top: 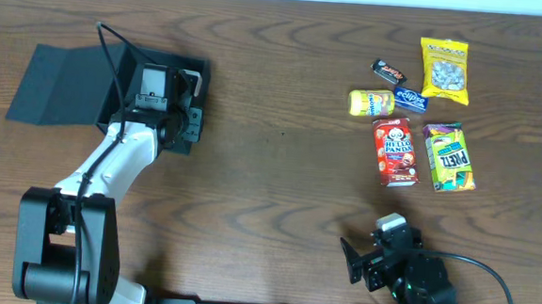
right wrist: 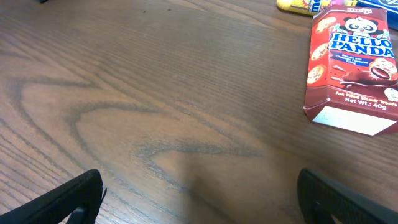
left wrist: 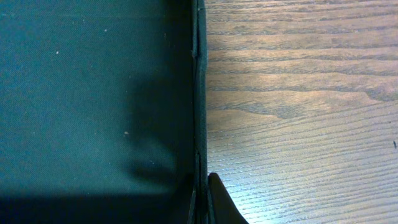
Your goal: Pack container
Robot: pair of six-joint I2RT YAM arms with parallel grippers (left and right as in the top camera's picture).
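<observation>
Table (top: 279,176) open between container (top: 63,85) and snacks (top: 395,152) | left pincer (top: 184,104) at container wall, grip unclear | right pincer (right wrist: 199,199) released

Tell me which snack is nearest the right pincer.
The red Hello Panda box, the only red one; it lies just ahead of the right pincer, while the green box beside it sits farther off.

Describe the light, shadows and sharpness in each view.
Overhead: even light, sharp. Left wrist: the container floor is dim with a darker shadow patch, the table beside it bright and crisp. Right wrist: the Hello Panda box reads clearly; fingers of the right gripper are dark and blurred.
</observation>
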